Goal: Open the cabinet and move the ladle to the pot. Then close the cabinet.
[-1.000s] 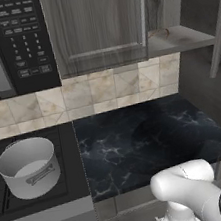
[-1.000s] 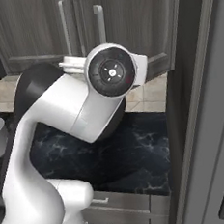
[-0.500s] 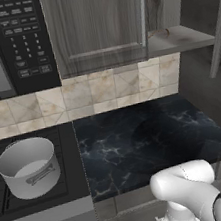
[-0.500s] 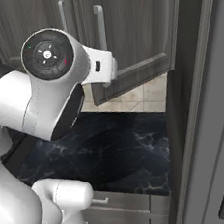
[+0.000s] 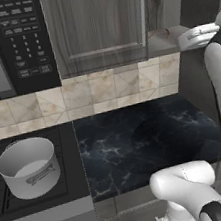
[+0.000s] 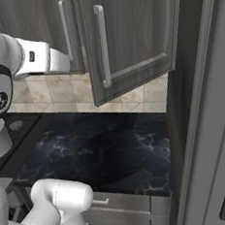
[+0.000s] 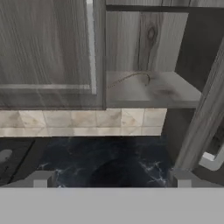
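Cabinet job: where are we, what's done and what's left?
Done: the right cabinet door stands swung open, the left one shut. In hand: the gripper faces the opened shelf where the ladle lies, fingers spread and holding nothing. Left: grasp the ladle, carry it to the pot on the stove, with no ladle in it, then shut the door.

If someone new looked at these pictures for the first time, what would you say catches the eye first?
Probably the cabinet: its right door stands swung open while the left one is shut, baring a shelf where the thin ladle lies. Next, the pot on the stove at the left, beside the dark marble countertop. The gripper looks open, facing the shelf from a distance.
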